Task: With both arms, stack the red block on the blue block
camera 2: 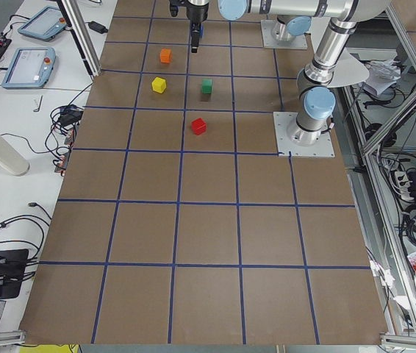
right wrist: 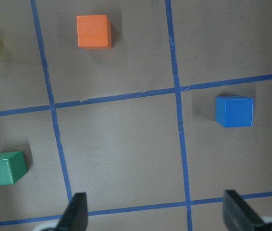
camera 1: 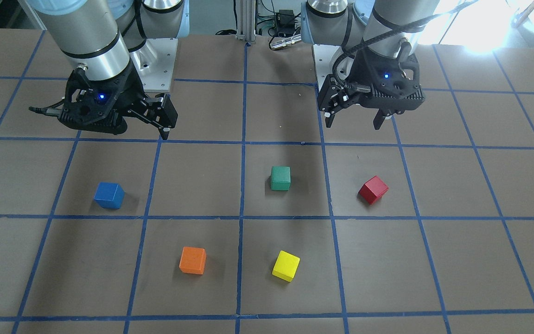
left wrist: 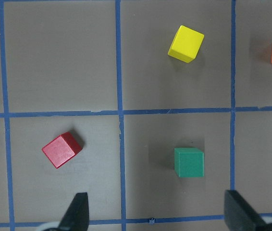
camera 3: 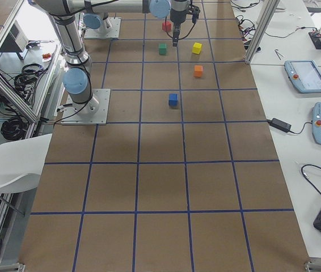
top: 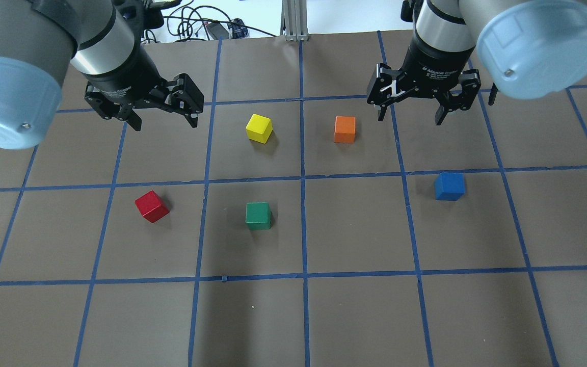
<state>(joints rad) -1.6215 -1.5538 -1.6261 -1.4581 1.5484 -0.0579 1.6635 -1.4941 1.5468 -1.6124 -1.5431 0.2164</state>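
The red block (top: 152,206) lies turned at an angle on the brown gridded table, on my left side; it also shows in the front view (camera 1: 373,189) and the left wrist view (left wrist: 62,149). The blue block (top: 449,186) lies on my right side, also in the front view (camera 1: 109,195) and the right wrist view (right wrist: 234,111). My left gripper (top: 163,121) hangs open and empty above the table, beyond the red block. My right gripper (top: 408,119) hangs open and empty, beyond the blue block and a little to its left. The two blocks are far apart.
A green block (top: 258,215) lies between the red and blue blocks, nearer the red. A yellow block (top: 259,127) and an orange block (top: 345,129) lie farther out, between the two grippers. Blue tape lines grid the table.
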